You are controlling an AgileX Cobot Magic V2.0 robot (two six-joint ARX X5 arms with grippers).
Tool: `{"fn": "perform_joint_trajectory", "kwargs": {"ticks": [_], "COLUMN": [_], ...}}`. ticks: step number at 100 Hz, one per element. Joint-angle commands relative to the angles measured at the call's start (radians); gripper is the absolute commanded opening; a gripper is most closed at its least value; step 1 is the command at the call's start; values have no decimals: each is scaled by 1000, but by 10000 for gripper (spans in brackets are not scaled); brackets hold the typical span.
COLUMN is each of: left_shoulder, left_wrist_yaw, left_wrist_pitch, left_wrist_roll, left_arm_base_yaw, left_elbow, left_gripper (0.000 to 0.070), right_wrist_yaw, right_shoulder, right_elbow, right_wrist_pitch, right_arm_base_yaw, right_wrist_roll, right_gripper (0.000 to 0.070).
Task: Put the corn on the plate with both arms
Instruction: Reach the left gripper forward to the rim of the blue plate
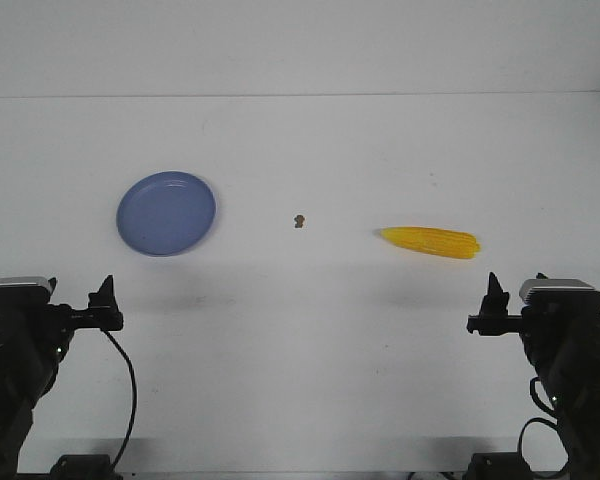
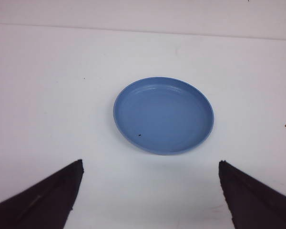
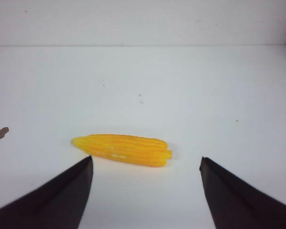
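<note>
The yellow corn cob (image 1: 430,241) lies on the white table at the right, its tapered end pointing left; it also shows in the right wrist view (image 3: 123,149). The periwinkle-blue plate (image 1: 166,213) sits empty at the left and shows in the left wrist view (image 2: 163,115). My left gripper (image 1: 105,303) hangs near the front left, open and empty, short of the plate (image 2: 150,164). My right gripper (image 1: 494,305) hangs near the front right, open and empty, just short of the corn (image 3: 146,162).
A tiny brown speck (image 1: 299,221) lies on the table between plate and corn. The table's far edge meets a pale wall. A black cable (image 1: 128,390) hangs from the left arm.
</note>
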Motion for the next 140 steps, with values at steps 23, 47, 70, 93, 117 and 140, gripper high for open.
{"fn": "perform_joint_trajectory", "kwargs": {"ticks": [23, 47, 70, 93, 117, 140], "left_shoulder": [208, 573, 875, 1080, 1198, 1236], "left_wrist_yaw": [2, 3, 6, 25, 29, 29], "left_wrist_pitch": [161, 190, 190, 190, 223, 225], "left_wrist_roll": [-47, -74, -72, -72, -77, -87], "left_arm_base_yaw": [10, 71, 108, 132, 144, 143], "left_elbow": [44, 214, 406, 484, 484, 484], "left_gripper": [566, 567, 567, 568, 569, 569], "right_wrist_yaw": [0, 0, -1, -1, -1, -1], "right_shoulder": [5, 5, 5, 5, 5, 5], "right_elbow": [18, 18, 18, 18, 18, 18], "right_wrist_pitch": [10, 10, 10, 8, -12, -18], "right_arm_base_yaw": [1, 1, 1, 1, 1, 1], "right_wrist_roll": [8, 8, 24, 26, 27, 34], "right_gripper": [490, 490, 491, 491, 491, 490]}}
